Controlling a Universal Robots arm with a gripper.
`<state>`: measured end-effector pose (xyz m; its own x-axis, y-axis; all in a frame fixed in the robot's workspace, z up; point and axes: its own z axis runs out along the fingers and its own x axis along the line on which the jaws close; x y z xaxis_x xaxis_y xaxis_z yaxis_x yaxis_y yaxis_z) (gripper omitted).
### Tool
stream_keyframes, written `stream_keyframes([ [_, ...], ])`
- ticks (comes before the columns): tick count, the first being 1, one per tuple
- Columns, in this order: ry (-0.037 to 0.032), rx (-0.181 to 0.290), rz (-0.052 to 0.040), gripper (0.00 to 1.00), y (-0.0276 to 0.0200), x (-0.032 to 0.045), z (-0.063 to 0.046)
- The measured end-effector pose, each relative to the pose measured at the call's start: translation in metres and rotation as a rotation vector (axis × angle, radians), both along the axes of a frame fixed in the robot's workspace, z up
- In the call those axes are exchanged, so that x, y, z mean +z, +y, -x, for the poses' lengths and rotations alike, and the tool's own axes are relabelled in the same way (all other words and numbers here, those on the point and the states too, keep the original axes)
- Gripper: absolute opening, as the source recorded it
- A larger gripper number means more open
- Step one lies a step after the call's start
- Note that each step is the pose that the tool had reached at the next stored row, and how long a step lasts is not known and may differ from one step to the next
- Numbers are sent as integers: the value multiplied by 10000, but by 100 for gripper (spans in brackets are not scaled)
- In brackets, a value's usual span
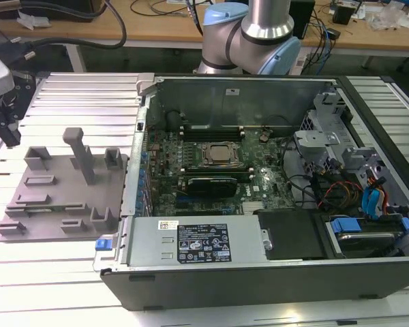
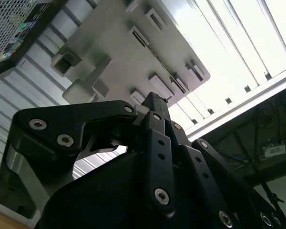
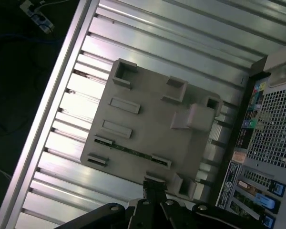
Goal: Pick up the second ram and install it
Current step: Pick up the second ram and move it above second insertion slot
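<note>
The second ram (image 3: 128, 150) stands on edge in the grey holder tray (image 3: 148, 119), a thin green strip held between two low slotted blocks along one side of the tray. In the first wrist view the gripper (image 3: 152, 185) hangs above that same side of the tray, its tips showing just past the ram, apart from it and higher; nothing touches the stick. In the second wrist view the gripper (image 2: 153, 99) has its black fingers (image 2: 158, 143) drawn together to a single tip with nothing between them, and the tray (image 2: 114, 43) lies well beyond. In the exterior view the gripper (image 1: 7, 126) sits at the exterior view's left edge, above the slotted aluminium table (image 1: 54, 286) and beside the tray (image 1: 61, 191). The tray's tall post (image 1: 80, 155) rises on the side toward the open computer case (image 1: 259, 286), which lies to the exterior view's right of the tray with its motherboard (image 1: 259, 187) exposed. The arm (image 1: 259, 30) stands behind the case
</note>
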<state>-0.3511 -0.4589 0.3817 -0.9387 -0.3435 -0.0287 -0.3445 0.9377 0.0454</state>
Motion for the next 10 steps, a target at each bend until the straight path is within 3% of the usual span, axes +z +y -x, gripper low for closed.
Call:
stream_keyframes([
  [10, 0, 1149, 0, 8, 0, 0, 0],
])
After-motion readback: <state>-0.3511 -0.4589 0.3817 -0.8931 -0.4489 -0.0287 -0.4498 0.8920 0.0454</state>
